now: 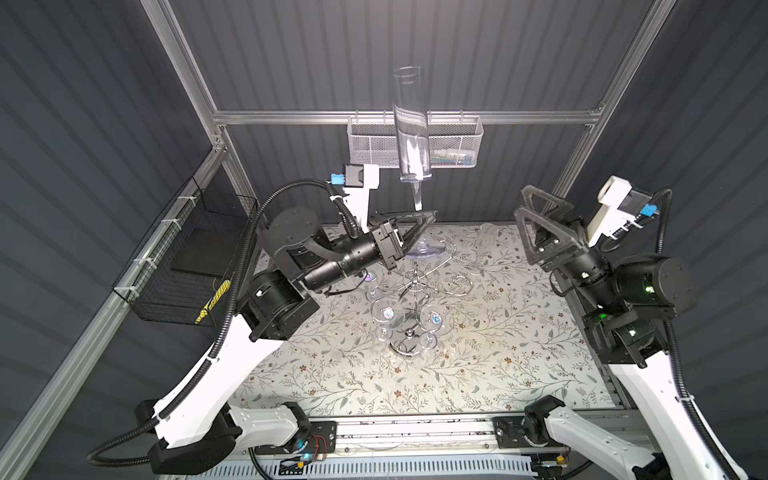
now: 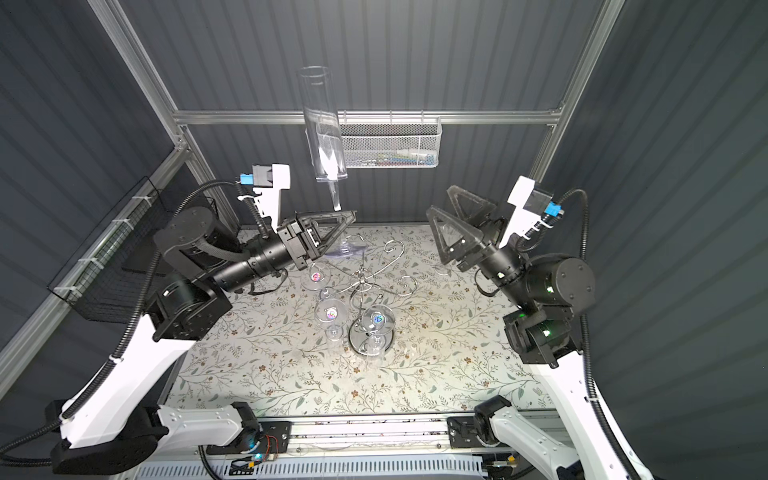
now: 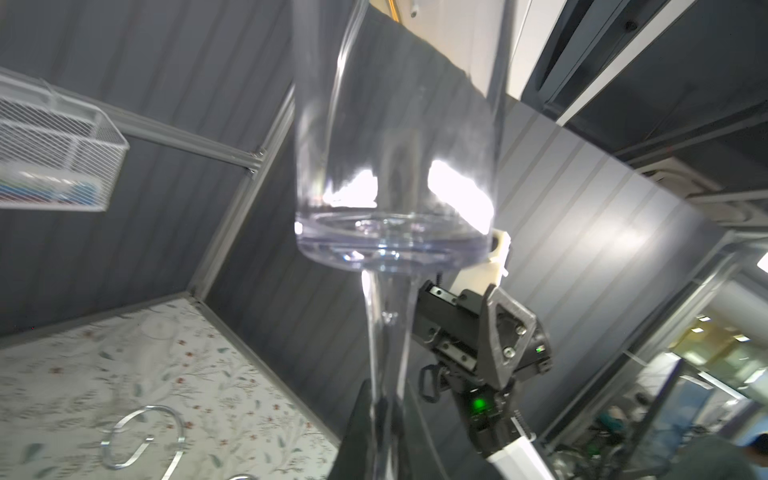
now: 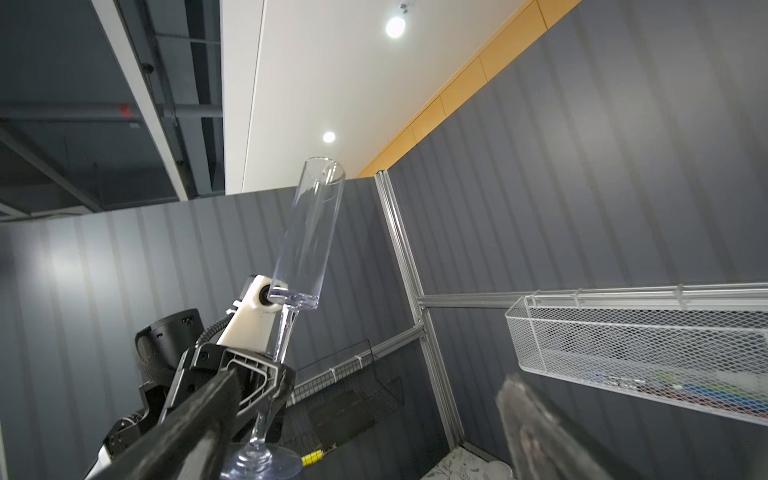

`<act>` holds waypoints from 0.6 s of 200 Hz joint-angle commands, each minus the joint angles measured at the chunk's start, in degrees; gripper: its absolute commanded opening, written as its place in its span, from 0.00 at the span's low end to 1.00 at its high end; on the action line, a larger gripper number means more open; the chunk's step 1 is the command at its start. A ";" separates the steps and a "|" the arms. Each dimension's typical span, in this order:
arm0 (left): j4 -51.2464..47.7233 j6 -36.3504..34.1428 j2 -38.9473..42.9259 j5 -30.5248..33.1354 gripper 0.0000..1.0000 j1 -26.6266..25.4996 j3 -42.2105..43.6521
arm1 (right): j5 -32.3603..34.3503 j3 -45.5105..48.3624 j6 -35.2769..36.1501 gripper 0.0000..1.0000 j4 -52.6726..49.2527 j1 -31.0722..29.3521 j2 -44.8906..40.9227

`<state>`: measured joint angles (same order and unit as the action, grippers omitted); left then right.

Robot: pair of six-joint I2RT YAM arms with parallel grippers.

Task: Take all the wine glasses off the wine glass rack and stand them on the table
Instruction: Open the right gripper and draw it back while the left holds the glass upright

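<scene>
left end effector (image 1: 429, 219) clamped on wine glass (image 1: 409, 124) stem; right end effector (image 1: 523, 201) gaping, empty | I'd keep it upright; carry clear of the wine glass rack (image 1: 415, 286)

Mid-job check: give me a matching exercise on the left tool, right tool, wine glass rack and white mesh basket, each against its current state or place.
1. left tool
2. right tool
3. wine glass rack
4. white mesh basket

A. hung on the back rail
B. open, holding nothing
C. shut on the stem of the wine glass
D. standing on the table, other glasses hanging from it

Pairs: 1-C, 2-B, 3-D, 4-A
</scene>
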<state>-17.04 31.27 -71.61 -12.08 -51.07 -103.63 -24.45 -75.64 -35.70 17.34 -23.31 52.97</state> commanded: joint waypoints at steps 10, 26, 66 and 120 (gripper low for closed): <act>-15.60 -22.84 -1.16 8.77 0.00 0.08 -3.10 | -0.91 -5.63 -9.23 0.99 -2.05 -0.97 4.38; -18.09 -27.67 -1.40 11.15 0.00 0.09 -3.45 | -1.68 -7.20 -8.93 0.99 -0.51 -3.20 6.70; -22.91 -33.94 -2.40 13.71 0.00 0.00 -5.02 | -2.72 -11.25 -4.07 0.97 -0.70 -7.94 10.82; -23.30 -36.92 -1.79 14.01 0.00 0.05 -3.45 | -1.10 -15.74 -2.79 0.93 -5.39 -11.18 16.70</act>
<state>-40.05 -1.72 -74.81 0.54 -51.07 -106.45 -25.85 -88.29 -39.81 14.41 -33.08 68.16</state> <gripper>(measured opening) 0.104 0.935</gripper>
